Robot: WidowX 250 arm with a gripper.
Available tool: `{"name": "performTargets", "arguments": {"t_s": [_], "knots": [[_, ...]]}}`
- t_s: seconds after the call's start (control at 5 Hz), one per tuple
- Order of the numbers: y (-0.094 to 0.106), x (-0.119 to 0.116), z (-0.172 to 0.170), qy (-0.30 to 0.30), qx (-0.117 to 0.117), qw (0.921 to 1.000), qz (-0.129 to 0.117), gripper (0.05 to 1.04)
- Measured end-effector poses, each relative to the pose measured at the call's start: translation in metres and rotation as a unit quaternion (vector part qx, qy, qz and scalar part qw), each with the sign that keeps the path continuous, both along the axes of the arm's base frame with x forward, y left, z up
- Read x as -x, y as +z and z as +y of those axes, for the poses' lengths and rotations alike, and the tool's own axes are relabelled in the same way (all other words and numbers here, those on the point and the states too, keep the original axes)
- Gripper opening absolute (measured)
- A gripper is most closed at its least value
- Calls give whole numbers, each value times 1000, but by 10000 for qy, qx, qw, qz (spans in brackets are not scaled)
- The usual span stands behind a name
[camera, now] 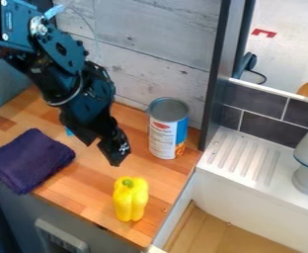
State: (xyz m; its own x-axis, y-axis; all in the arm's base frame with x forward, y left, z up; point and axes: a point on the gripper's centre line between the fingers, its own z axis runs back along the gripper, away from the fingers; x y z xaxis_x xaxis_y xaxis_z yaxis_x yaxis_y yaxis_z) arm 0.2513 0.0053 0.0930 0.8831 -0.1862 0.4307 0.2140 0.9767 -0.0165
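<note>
while a yellow bell pepper (130, 202) stands upright on the near part of the wooden table (81, 185), a folded purple towel (31, 160) lies to its left. a little farther back, the claw (102, 152) hangs released, its tips apart, seemingly at a pre-grasp stage; closing on the pepper would call for lower, nearer placement first. an opened tin can (163, 133) stands far right, by the wall (140, 59).

In the camera view, 1 cloth (28, 161) lies at the left on my counter (84, 183), 1 can (165, 132) stands farther right by the wall (136, 64), and 1 pepper (129, 202) is before the can. My gripper (105, 150) hangs between cloth and can. Right of the counter sits 1 drainboard (262, 173).
</note>
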Motion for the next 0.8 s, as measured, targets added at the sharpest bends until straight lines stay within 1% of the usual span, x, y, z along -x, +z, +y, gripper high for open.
{"name": "performTargets", "arguments": {"t_s": [0.2,0.4,0.6,0.8], "knots": [[-5,2,0,-9,2,9999,101,1000],[-13,1,-2,84,-60,9997,200,1000],[-16,1,-13,-17,-134,9997,211,1000],[-17,3,-18,-44,-155,9995,261,1000]]}}
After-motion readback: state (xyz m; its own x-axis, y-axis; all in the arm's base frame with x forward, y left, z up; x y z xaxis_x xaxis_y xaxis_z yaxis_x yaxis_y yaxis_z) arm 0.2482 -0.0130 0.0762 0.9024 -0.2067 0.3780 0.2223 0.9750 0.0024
